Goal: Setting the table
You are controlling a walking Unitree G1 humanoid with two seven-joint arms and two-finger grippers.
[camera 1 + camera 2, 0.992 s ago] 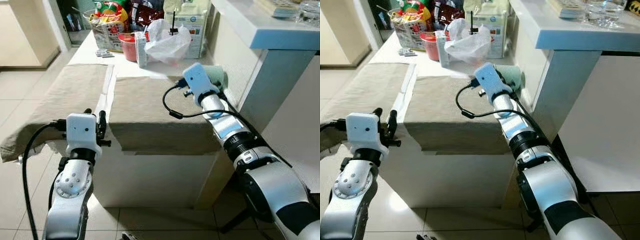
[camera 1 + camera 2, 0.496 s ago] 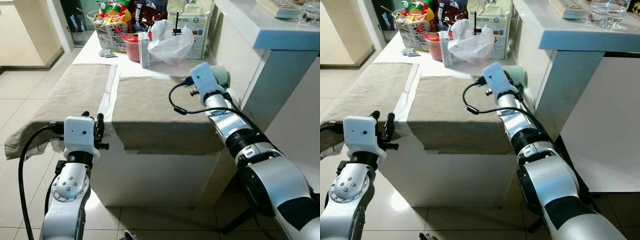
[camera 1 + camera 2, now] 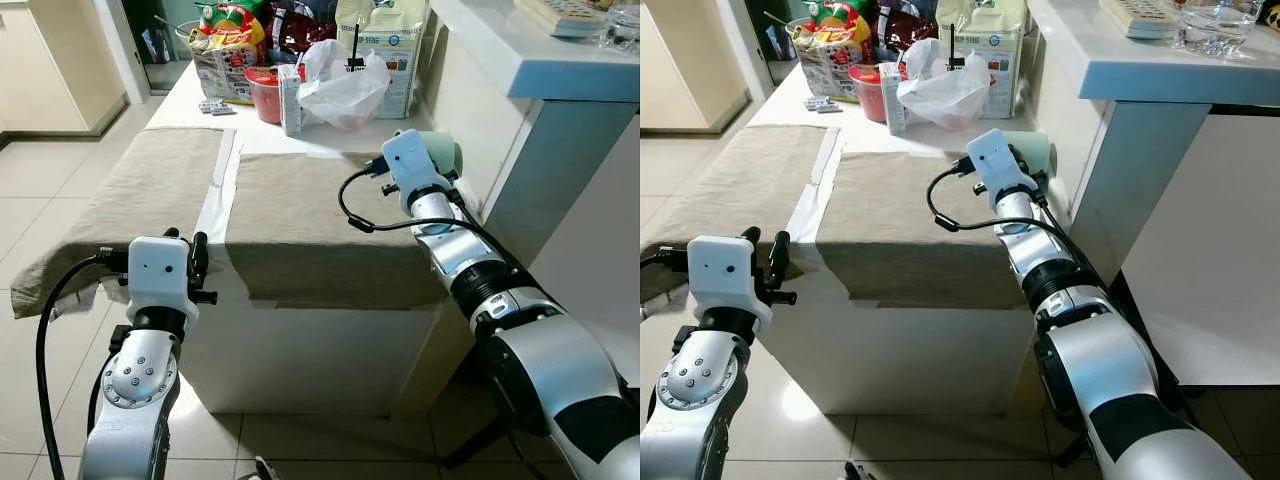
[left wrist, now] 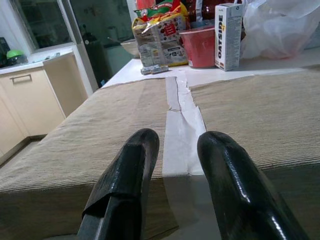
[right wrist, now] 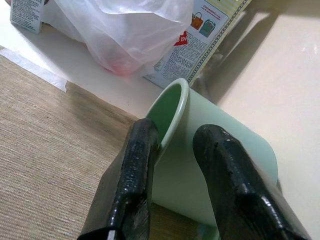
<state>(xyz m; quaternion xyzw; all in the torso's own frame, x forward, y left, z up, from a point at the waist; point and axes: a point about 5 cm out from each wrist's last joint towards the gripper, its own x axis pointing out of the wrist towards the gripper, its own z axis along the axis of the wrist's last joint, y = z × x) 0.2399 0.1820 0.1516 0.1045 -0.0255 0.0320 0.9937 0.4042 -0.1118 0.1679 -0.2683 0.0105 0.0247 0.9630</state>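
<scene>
A pale green cup (image 3: 447, 155) lies on its side at the far right edge of the right beige placemat (image 3: 310, 220), its mouth toward the groceries. My right gripper (image 5: 175, 132) is open at the cup (image 5: 220, 165). One finger sits at the mouth by the rim, the other over the outer wall. A second beige placemat (image 3: 150, 190) covers the left part of the white table (image 3: 212, 205). My left gripper (image 4: 175, 137) hovers open and empty at the table's near edge, in line with the bare strip between the two mats.
Groceries crowd the table's far end: a snack bag (image 3: 228, 45), a red tub (image 3: 262, 92), a small carton (image 3: 287, 98), a white plastic bag (image 3: 340, 85) and a tall box (image 3: 385, 50). A white counter (image 3: 540, 60) rises just right of the cup. Tiled floor surrounds the table.
The head view has shifted slightly. My right gripper has edged closer to the green cup. The left gripper has sunk a little at the table's edge.
</scene>
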